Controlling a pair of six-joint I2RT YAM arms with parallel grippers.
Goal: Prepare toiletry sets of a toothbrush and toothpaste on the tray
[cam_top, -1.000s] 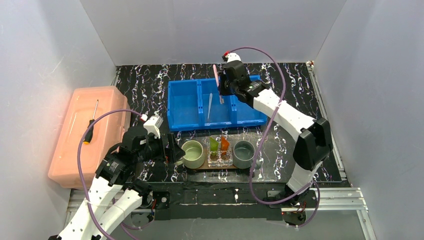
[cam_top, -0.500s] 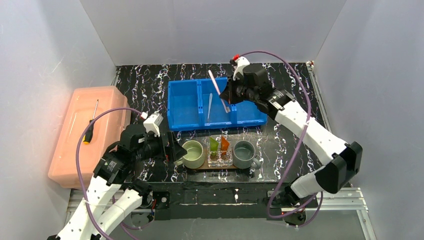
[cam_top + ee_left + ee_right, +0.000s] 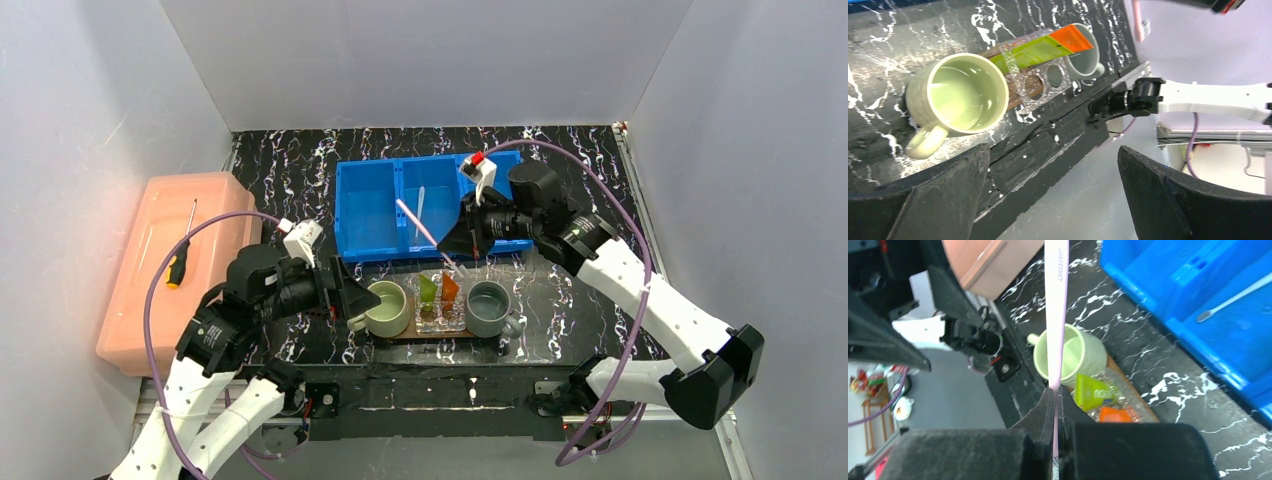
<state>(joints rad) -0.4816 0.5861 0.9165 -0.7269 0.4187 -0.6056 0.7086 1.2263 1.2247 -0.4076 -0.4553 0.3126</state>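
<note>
My right gripper (image 3: 447, 246) is shut on a pale pink toothbrush (image 3: 414, 219) (image 3: 1056, 315), holding it tilted in the air between the blue bin and the tray. Its free end points up and left over the blue bin. The tray (image 3: 400, 335) is a dark-brown board carrying the green mug (image 3: 385, 308), a grey mug (image 3: 488, 308) and a clear holder (image 3: 441, 318). A lime-green tube (image 3: 427, 288) and an orange tube (image 3: 450, 287) stand in that holder. A second toothbrush (image 3: 420, 211) lies in the bin. My left gripper (image 3: 358, 298) hangs open just left of the green mug, with nothing between its fingers.
The blue three-compartment bin (image 3: 370, 210) sits behind the tray. A pink lidded box (image 3: 210, 215) with a screwdriver (image 3: 180, 262) on top stands at the left. White walls close in three sides. The table's near edge lies just in front of the tray.
My right arm has swung from above the bin toward the near side, carrying the toothbrush up and over the tray area. The left gripper has edged slightly toward the green mug.
</note>
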